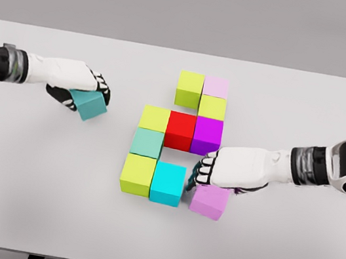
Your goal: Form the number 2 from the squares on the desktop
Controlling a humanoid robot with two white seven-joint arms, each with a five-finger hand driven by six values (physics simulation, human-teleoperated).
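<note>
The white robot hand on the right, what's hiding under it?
Under the right hand sits a light purple block; its front and part of its top show. The hand covers the rest of the top, so whether the fingers grip or just press it cannot be seen.

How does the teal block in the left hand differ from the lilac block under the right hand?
The teal block is held by the left hand far to the left of the block pattern, tilted; the lilac block sits beside the cyan block, with a small gap, at the pattern's lower right. The teal block is darker; the lilac is pale. The right hand covers the lilac block from above. Both look like same-sized cubes.
</note>
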